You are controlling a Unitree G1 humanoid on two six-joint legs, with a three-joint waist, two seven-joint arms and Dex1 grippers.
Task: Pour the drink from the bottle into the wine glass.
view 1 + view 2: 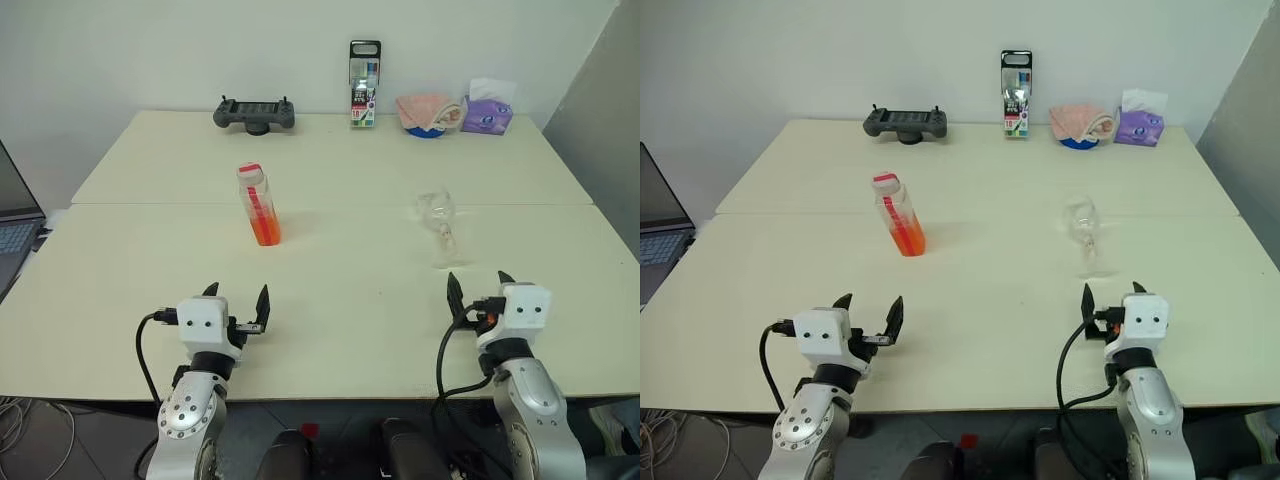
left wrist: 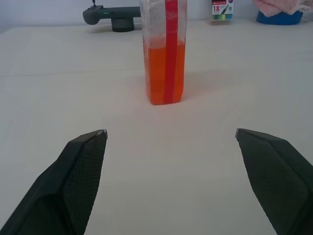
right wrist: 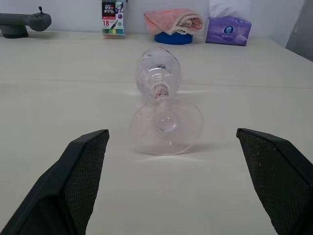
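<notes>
- Across the pale table [image 1: 330, 330] we see our two arms at the near edge.
- At 7 o'clock our left gripper [image 1: 238, 305] holds its fingers wide apart, empty.
- At 5 o'clock our right gripper [image 1: 477, 287] is likewise spread, empty.
- At 11 o'clock from the table's centre the bottle [image 1: 258, 204] stands upright, drink [image 1: 265, 229] filling its lower part.
- At 2 o'clock the glass [image 1: 439, 219] lies on its side, foot toward us.

Bright, even light washes the pale table [image 1: 330, 330], casting only soft shadows beside the bottle [image 1: 259, 204] and wine glass [image 3: 161, 103], while the wrist views blur slightly on the near fingertips [image 2: 80, 166].
</notes>
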